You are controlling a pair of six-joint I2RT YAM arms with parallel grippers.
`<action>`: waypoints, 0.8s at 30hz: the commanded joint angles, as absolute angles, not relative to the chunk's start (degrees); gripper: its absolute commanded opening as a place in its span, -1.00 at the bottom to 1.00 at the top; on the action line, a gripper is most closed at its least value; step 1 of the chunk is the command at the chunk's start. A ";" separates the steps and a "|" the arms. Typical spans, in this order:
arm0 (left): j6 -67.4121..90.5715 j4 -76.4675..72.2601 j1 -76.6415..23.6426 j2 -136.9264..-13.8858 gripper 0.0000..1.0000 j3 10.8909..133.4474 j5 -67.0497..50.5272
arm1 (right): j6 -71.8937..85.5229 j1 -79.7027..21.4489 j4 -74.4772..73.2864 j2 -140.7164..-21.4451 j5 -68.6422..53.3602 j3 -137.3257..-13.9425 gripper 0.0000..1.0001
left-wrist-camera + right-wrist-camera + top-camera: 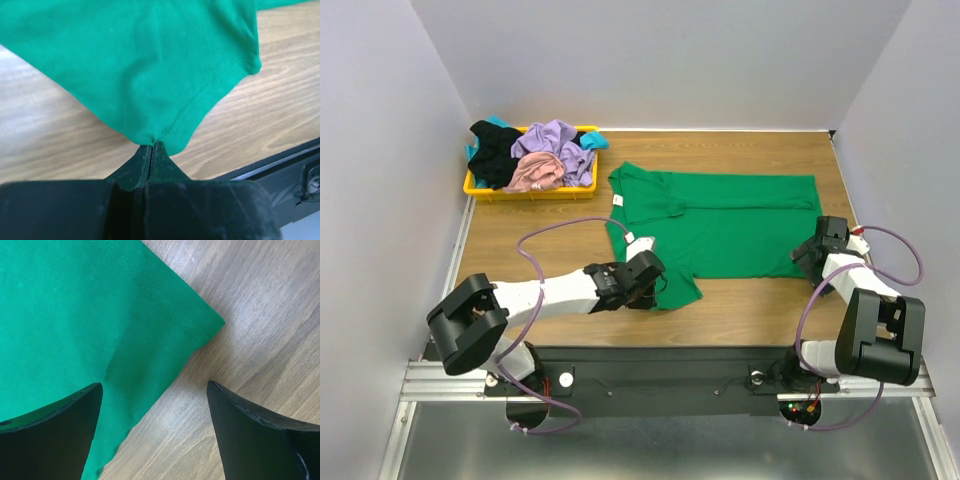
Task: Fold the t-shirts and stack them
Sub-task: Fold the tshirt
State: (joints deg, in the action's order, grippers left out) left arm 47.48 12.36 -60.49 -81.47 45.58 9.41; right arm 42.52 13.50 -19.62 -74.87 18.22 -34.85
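A bright green t-shirt (730,225) lies spread flat on the wooden table, its collar and white neck label (618,200) to the left. My left gripper (658,283) is shut on the shirt's near-left sleeve edge; the left wrist view shows the fabric (135,65) pinched at the closed tips (154,145). My right gripper (808,260) is open, low over the shirt's near-right corner. In the right wrist view (154,385) one finger (60,435) is over the cloth (75,315) and the other (260,440) over bare wood.
A yellow tray (478,190) at the back left holds a heap of crumpled tees: black (495,155), lavender (555,140), pink (535,175) and teal (590,141). Grey walls close in on three sides. The black mounting rail (670,362) runs along the near edge.
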 commanded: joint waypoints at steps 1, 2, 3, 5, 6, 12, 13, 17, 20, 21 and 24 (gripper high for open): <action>44.04 10.28 -57.67 -80.51 -1.00 48.34 6.95 | 41.40 13.89 -15.64 -76.81 17.14 -36.65 0.73; 43.77 10.11 -57.05 -80.68 -1.00 48.34 6.51 | 41.14 13.89 -15.56 -77.25 16.79 -36.74 0.69; 43.33 9.85 -56.43 -80.77 -1.00 48.43 5.63 | 40.87 13.89 -15.47 -77.60 16.61 -36.74 0.66; 42.72 9.50 -55.20 -80.68 -1.00 48.52 4.40 | 40.87 13.89 -15.21 -77.96 17.05 -36.74 0.51; 42.37 8.71 -54.15 -80.42 -1.00 48.60 3.26 | 40.96 13.89 -15.21 -78.13 17.14 -36.74 0.45; 40.17 8.35 -50.28 -81.47 -1.00 50.71 0.26 | 39.82 13.89 -15.12 -77.79 16.52 -37.79 -0.12; 39.91 8.35 -49.93 -81.82 -1.00 51.58 0.26 | 39.55 13.89 -15.12 -77.61 16.44 -37.88 -0.20; 38.59 8.53 -49.04 -83.06 -1.00 54.31 -2.46 | 37.71 13.89 -15.12 -77.26 16.27 -39.11 -0.61; 37.53 8.87 -48.08 -84.11 -1.00 56.68 -3.42 | 36.04 13.89 -15.12 -77.61 14.34 -40.34 -0.77; 37.18 9.22 -47.73 -84.37 -1.00 57.39 -3.78 | 35.25 13.89 -15.12 -77.96 13.80 -40.78 -0.80; 37.44 9.76 -46.15 -85.69 -1.00 60.64 -5.01 | 33.49 13.89 -15.21 -78.22 10.64 -42.88 -0.98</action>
